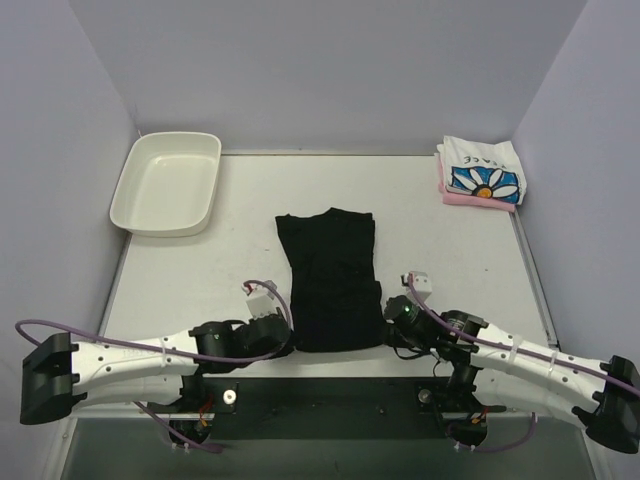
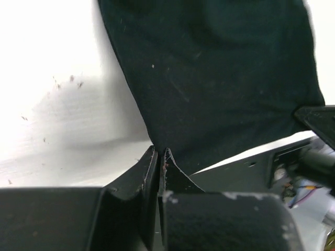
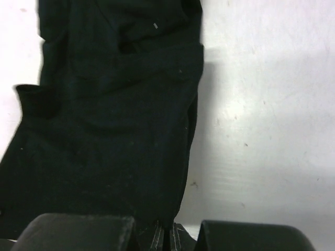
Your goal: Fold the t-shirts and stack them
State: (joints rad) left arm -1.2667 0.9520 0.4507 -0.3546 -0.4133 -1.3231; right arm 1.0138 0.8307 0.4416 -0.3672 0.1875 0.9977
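1. Left gripper (image 1: 275, 335), near edge, left of centre. Jaws pressed together; in the left wrist view the near-left hem corner of the black t-shirt (image 1: 330, 280) runs into the fingertips (image 2: 152, 159), so it reads as pinched there.

2. Right gripper (image 1: 392, 318), near edge, right of centre. Jaws likewise closed to a slit, nipping the near-right hem corner, as the right wrist view shows.

3. Black t-shirt, centre of the table (image 1: 450, 260). Lies flat as a long narrow strip, sides apparently turned in, running near to far; near hem between the two grippers.

4. White plastic tray (image 1: 165, 185), far left corner. Nothing visible in it.

5. Daisy-print t-shirt (image 1: 485, 172), far right corner, folded, resting on a folded pink t-shirt (image 1: 480, 199).

Step in hand, by judgement: the crosswise fold of the black shirt, both near corners gripped.

Next move calls for: lifting both corners together, level, carrying them far toward the collar end, and laying hem on collar without dragging the strip askew.
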